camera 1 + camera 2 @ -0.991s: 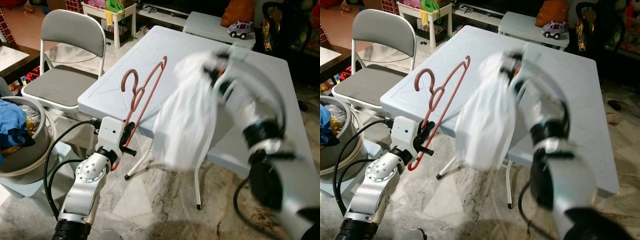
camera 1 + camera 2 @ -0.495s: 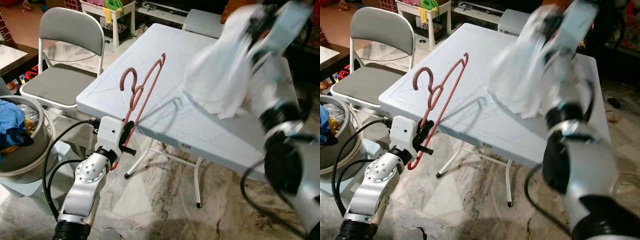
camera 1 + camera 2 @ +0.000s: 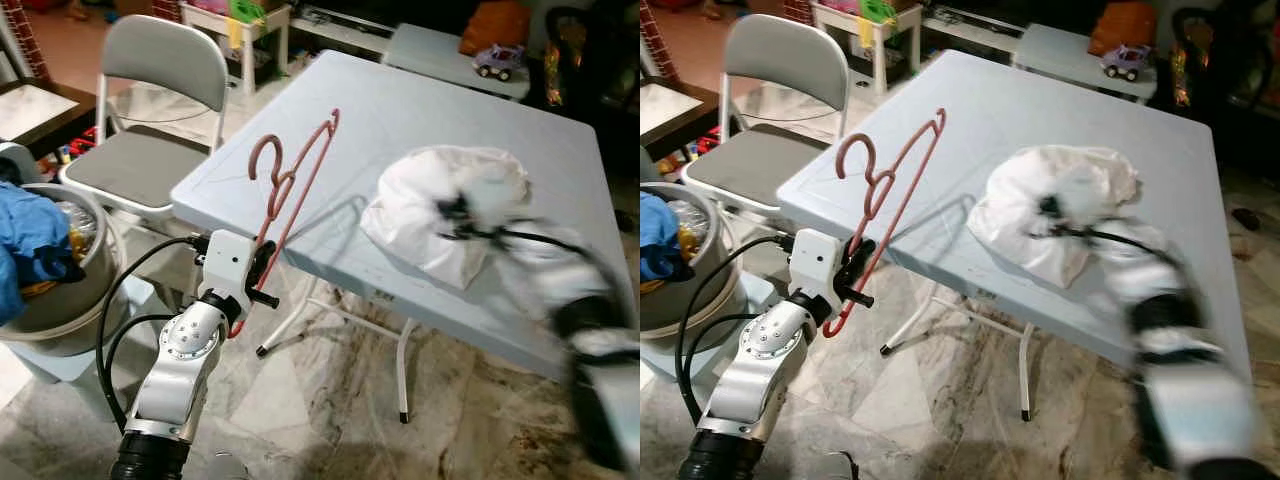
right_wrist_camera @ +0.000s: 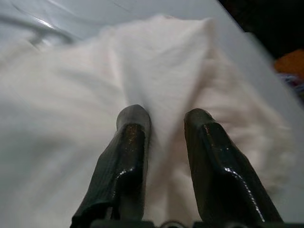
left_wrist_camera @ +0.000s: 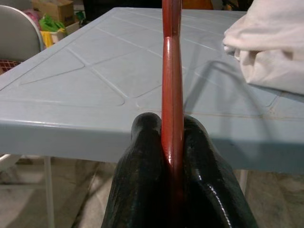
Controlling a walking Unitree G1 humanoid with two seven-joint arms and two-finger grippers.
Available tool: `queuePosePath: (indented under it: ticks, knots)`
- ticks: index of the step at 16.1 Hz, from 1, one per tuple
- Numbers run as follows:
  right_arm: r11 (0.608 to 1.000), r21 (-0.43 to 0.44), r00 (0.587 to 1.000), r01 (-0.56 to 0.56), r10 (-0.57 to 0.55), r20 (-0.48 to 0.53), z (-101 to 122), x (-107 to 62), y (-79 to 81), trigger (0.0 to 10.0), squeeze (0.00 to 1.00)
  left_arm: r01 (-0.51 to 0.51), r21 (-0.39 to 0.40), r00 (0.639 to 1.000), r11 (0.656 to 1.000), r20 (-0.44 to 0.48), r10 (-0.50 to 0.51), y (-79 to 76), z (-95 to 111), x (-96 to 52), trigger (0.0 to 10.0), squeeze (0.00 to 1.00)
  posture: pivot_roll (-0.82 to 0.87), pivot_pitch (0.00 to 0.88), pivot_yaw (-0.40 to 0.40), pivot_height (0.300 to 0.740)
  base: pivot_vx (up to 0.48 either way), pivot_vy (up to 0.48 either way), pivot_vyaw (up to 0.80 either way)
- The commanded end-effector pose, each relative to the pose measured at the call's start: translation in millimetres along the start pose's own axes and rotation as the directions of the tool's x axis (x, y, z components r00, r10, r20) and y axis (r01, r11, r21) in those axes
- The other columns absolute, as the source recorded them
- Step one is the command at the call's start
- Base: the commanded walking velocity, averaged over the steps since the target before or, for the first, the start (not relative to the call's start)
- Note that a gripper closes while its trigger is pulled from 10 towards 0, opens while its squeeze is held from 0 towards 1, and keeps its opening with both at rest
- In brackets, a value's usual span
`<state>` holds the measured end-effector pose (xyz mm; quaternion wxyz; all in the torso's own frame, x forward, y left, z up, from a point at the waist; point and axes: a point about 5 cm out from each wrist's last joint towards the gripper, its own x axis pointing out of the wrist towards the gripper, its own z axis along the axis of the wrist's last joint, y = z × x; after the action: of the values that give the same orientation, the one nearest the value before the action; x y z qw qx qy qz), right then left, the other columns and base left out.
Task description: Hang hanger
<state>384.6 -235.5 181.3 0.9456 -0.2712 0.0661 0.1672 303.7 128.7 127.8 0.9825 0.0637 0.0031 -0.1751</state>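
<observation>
— What is your left gripper (image 5: 172, 137) doing?

— My two black fingers (image 5: 142, 161) are pinched tight on the lower bar of the thin reddish-brown plastic hanger (image 3: 291, 184). I hold it at the near edge of the pale blue folding table (image 3: 420, 110), and it leans up and away over the tabletop, hook uppermost (free, caught on nothing).

— And the right gripper (image 4: 165, 121)?

— It lies on the crumpled white cloth (image 3: 445, 205) heaped on the table near its front edge. My fingers are parted, with a fold of cloth between them; whether they actually grasp it I cannot tell. The right arm is blurred in the head views.

— How far is the cloth from the hanger?

— Near, but apart; bare tabletop lies between them, crossed by the hanger's shadow.

— What else is around you?

— A grey folding chair with a white frame (image 3: 160, 110) stands to the left of the table. Nearer me on that side is a round grey basket (image 3: 60, 290) with a blue garment (image 3: 30, 240) in it. A small toy car (image 3: 497, 60) sits on a second pale table (image 3: 430, 45) beyond. The floor (image 3: 330, 400) is marbled stone.
</observation>
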Motion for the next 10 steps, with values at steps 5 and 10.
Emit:
queuePosePath:
  ticks: [5,10]
  knots:
    - [0.982,0.071,0.936,0.175,-0.188,0.296,19,-44.0,-22.2,10.0,1.00,0.047,-0.007,0.999,0.999,0.007,-0.047,-12.3,-1,10.9,10.0,0.00,0.26,0.031,-0.124,0.740,0.000,0.000,0.00]
    - [0.975,0.165,0.943,0.150,-0.191,0.274,-2,-84.8,11.9,10.0,1.00,0.193,-0.025,0.981,0.981,-0.023,-0.193,-22.4,-8,11.1,10.0,0.00,0.23,0.029,-0.122,0.740,0.000,0.000,0.00]
